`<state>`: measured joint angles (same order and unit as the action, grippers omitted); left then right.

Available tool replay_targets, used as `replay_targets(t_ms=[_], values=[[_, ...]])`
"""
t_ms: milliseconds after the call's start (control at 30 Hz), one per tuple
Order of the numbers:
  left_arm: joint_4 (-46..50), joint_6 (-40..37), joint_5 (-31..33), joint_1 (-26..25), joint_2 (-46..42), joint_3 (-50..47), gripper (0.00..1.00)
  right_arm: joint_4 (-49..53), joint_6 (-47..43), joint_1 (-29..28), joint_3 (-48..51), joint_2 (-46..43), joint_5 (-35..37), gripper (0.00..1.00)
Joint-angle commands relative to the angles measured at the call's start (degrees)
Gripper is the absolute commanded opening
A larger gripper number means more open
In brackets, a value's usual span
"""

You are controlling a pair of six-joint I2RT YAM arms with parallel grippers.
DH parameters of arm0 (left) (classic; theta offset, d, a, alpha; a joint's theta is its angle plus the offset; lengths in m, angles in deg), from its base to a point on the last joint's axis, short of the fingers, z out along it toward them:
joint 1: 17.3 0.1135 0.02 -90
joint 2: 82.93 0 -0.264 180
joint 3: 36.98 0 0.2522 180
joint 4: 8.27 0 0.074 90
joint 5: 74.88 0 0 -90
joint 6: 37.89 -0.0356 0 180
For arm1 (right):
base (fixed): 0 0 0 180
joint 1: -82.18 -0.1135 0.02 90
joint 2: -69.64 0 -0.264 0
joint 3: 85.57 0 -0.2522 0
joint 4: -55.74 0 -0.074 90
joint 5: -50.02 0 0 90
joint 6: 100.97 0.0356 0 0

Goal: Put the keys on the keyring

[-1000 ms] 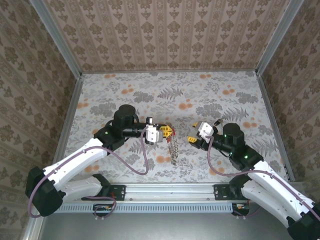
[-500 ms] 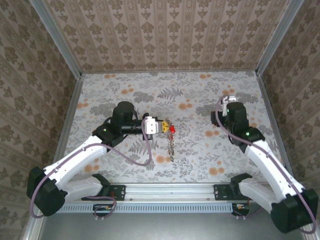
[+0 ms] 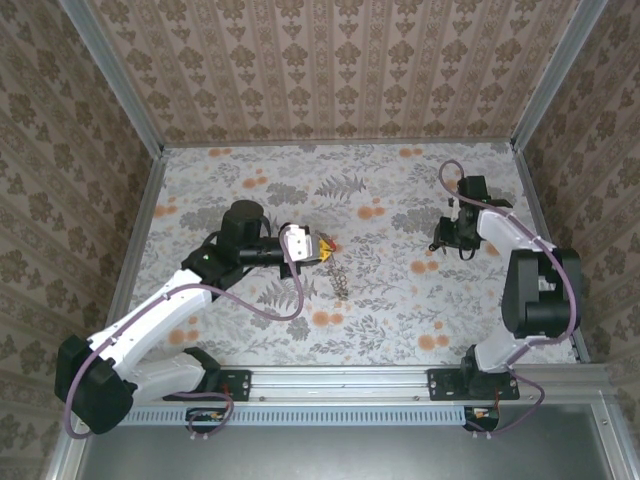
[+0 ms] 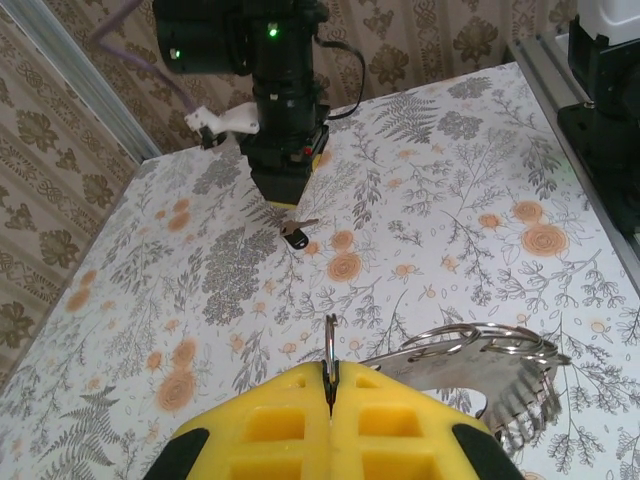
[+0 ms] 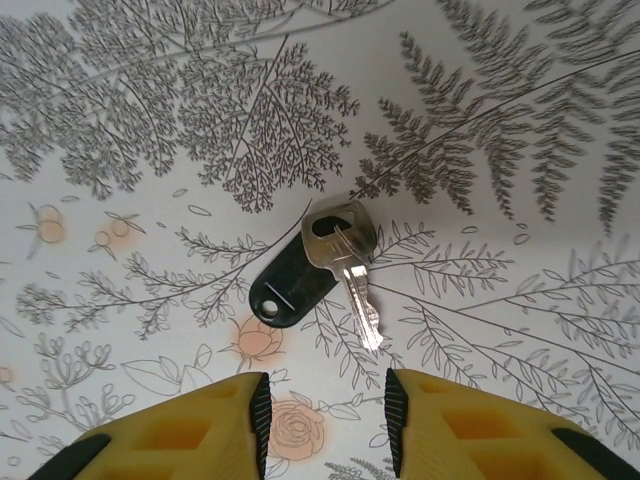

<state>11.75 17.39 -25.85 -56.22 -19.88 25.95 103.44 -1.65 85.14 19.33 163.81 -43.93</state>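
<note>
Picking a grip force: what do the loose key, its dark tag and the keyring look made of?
Loose key: bright silvery metal, glinting. Dark tag: probably plastic, smooth dull sheen. Keyring: thin polished steel-like wire, mirror highlights.

A black oval tag [image 5: 283,286] lies on the floral table [image 5: 130,250].

My left gripper [image 4: 330,388], bottom centre, is pinched tight on the keyring [image 4: 330,340], whose thin wire stands up between my yellow fingers [image 4: 265,425]. The keys [image 4: 512,395] fan out at lower right. Upper centre, the right gripper [image 4: 284,192] points down just above a black-tagged key [image 4: 296,237] on the floral table [image 4: 450,200].
</note>
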Motion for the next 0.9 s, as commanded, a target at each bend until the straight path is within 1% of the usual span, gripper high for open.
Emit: replay_targets(t_ms=[0,133,267,500,567,700,767,867], values=[[-0.7,1.7,-3.2,0.3,0.2,1.1,0.00,4.5,-5.3,0.0,-4.3,3.3,-0.7,0.37],[-0.7,1.9,-3.5,0.4,0.3,0.9,0.00,5.1,-7.2,0.2,-5.7,5.6,2.3,0.37],[-0.9,2.1,-3.6,0.3,0.2,0.7,0.00,5.2,-8.3,0.7,-6.9,8.5,2.0,0.37],[0.3,1.9,-3.0,0.4,-0.2,0.8,0.00,4.7,-9.3,1.0,-8.8,11.7,3.2,0.32],[0.3,1.9,-3.0,0.3,-0.3,0.8,0.00,4.5,-9.3,1.1,-9.3,12.4,2.6,0.28],[0.3,1.9,-2.9,0.3,-0.3,0.7,0.00,4.4,-9.7,1.1,-9.8,13.0,3.5,0.26],[0.3,1.9,-2.8,0.4,-0.2,0.7,0.00,4.6,-10.0,1.2,-10.3,13.4,3.7,0.22],[0.5,1.8,-2.8,0.4,0.0,0.8,0.00,4.8,-10.0,1.3,-10.6,14.1,3.1,0.23]])
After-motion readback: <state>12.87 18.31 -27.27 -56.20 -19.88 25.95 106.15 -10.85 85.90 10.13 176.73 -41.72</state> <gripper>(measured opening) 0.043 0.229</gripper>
